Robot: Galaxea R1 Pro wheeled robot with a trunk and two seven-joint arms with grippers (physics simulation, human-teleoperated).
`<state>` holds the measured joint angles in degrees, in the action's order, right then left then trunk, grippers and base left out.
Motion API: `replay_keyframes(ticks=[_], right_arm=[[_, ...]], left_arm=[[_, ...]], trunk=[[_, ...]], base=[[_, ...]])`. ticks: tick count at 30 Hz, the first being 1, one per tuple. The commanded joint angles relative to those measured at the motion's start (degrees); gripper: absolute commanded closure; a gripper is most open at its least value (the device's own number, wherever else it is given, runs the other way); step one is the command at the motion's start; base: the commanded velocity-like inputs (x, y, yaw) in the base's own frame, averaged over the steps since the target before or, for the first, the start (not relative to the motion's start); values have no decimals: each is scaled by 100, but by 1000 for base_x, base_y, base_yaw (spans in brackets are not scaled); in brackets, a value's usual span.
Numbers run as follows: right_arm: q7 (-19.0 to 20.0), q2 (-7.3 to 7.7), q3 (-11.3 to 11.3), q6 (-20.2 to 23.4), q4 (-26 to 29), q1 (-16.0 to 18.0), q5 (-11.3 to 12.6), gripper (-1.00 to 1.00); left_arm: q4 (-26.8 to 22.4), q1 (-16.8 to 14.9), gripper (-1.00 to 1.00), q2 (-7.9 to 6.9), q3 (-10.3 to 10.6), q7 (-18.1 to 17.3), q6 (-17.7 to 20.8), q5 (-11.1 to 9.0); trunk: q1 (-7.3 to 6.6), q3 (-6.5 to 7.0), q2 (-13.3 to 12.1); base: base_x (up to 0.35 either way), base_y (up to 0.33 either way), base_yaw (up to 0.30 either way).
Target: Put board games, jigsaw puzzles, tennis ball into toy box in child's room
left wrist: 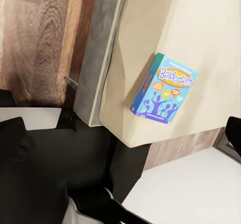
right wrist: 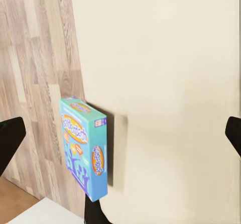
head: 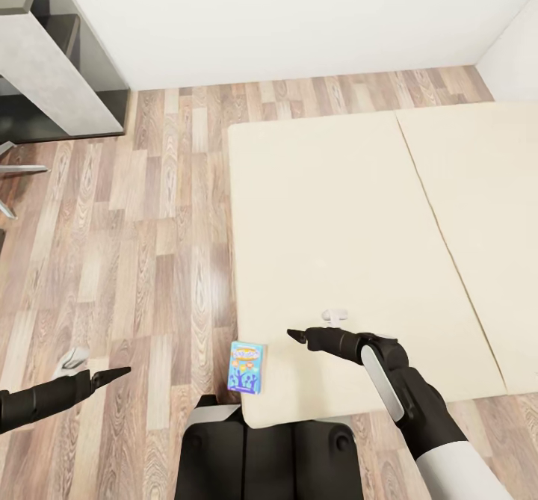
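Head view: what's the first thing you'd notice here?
The little blue game box stands out, lying at the near left corner of the big beige bed. The right gripper hangs open over the mattress just beside it, and the left gripper is out over the wood floor.

Board game (head: 246, 367) by the right hand (head: 299, 335): printed card box, slightly glossy blue lid. Bed (head: 359, 246) under that hand: matt beige mattress, smooth, probably cloth. Floor (head: 149, 261) below the left hand (head: 119, 373): wood planks, satin grain. Both hands matt black plastic. Bench (head: 52, 66) side: rough grey, concrete-like.
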<state>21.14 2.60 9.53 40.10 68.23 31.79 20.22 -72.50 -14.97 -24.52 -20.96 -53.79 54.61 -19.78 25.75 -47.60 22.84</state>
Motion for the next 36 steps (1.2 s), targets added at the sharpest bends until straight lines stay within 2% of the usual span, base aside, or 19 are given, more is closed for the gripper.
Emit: replay_keyframes(ticks=[1,11,21,36], right_arm=[[4,4,5,24,5,3,8,-100],[-6,-27,12,16,1,3,-43,-100],[-5,-2,7,3,-18,3,-29,-100],[-5,4,9,-25,-29,3,-35,-100]], left_arm=[[-1,-2,-100,0,-5,-19,22,3],[-3,-1,-100,6,-5,-23,20,0],[-9,0,-100,8,2,-32,18,0],[-10,-2,-100,8,3,-35,15,0]], trunk=[[4,4,8],[4,60,8],[4,67,8],[4,67,8]], base=[[0,0,-73],[0,0,-39],[0,0,124],[0,0,20]])
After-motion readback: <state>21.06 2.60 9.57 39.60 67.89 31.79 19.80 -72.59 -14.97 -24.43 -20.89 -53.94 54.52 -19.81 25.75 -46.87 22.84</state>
